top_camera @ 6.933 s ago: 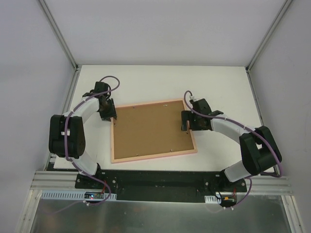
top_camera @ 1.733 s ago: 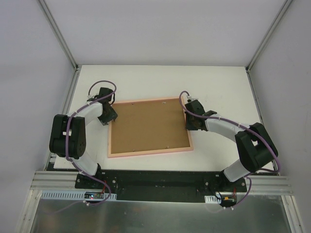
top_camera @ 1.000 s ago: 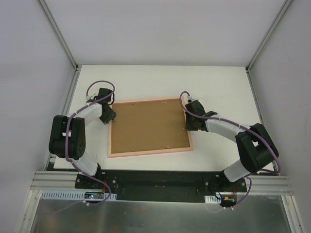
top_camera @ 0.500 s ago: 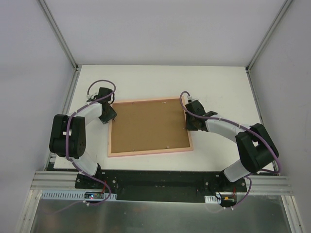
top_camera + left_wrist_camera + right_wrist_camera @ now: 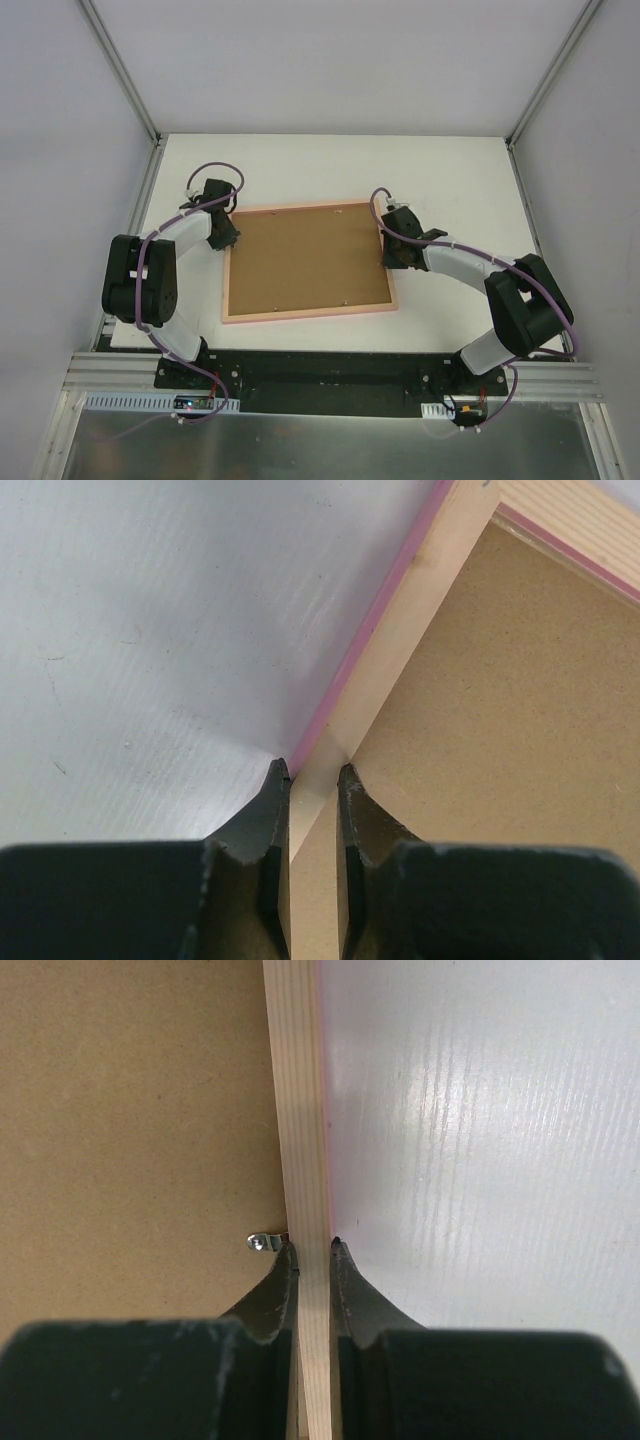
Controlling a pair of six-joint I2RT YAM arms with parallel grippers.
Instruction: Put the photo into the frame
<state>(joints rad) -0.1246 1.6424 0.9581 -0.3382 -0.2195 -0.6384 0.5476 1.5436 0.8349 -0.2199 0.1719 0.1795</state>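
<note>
Across the white table (image 5: pixel 470 180) the frame (image 5: pixel 310 313) lies face down. Compared with several seconds ago it sits a little farther from the arm bases and more to the left, and in the last second it has barely moved. The brown backing board (image 5: pixel 305 260) fills its opening. The photo is not visible in any view; it may lie under that board, but I cannot tell. If it does, the loading looks done and this shift reads as tidying the frame's position rather than another insertion step.

Both arms bow outward from their bases and curl in, wrists low and pitched down onto opposite rails. The left gripper (image 5: pixel 313 773) is on the left rail just short of the far corner. Its fingers are closed to the rail's width, one on the table side and one over the board. The right gripper (image 5: pixel 310 1245) pinches the right rail the same way, about halfway along it. Its inner finger is touching or just beside a small metal clip (image 5: pixel 260 1242).
</note>
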